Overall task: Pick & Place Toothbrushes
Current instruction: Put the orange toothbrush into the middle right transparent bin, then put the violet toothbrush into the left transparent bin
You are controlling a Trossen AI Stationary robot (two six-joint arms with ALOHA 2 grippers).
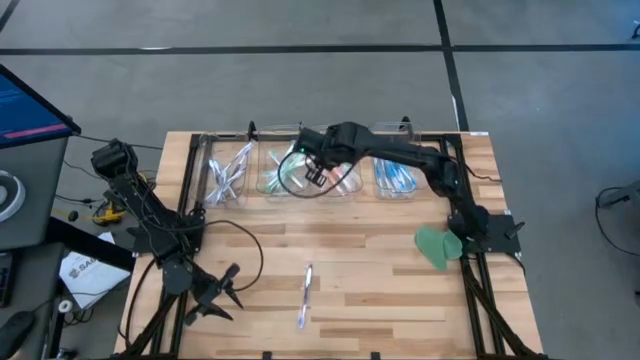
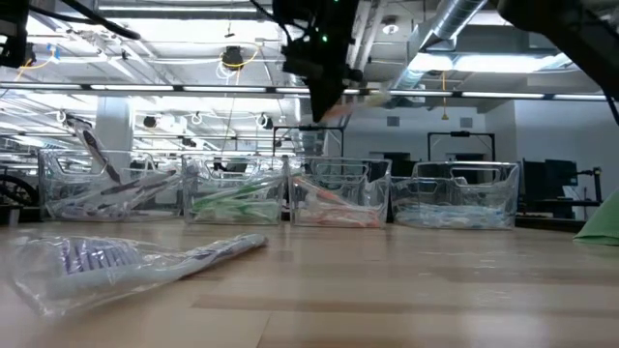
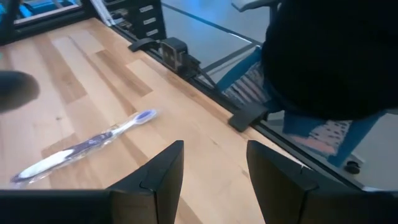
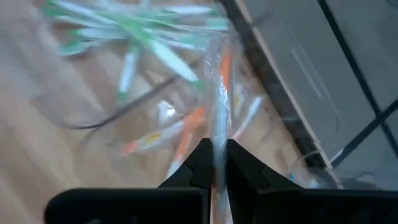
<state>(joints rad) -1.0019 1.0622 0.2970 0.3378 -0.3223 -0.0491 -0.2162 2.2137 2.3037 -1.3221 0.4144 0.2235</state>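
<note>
toothbrush [image 4: 219, 118] with orange trim is pinched in your right claw [image 4: 214, 163], above the bin [image 1: 340, 186] of orange ones; lower it inside before releasing. left claw [image 3: 211, 180] waits half open.

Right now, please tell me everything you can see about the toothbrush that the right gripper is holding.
The orange toothbrush is thin, with a whitish handle and orange accents, sealed in a clear, glossy plastic wrapper. The right gripper is shut on it, pinching one end, so the rest sticks out past the fingertips. It hangs in the air above the row of clear bins, over the bin with orange toothbrushes and next to the one holding green ones. Only the gripper touches it. Its bristles cannot be made out.
</note>
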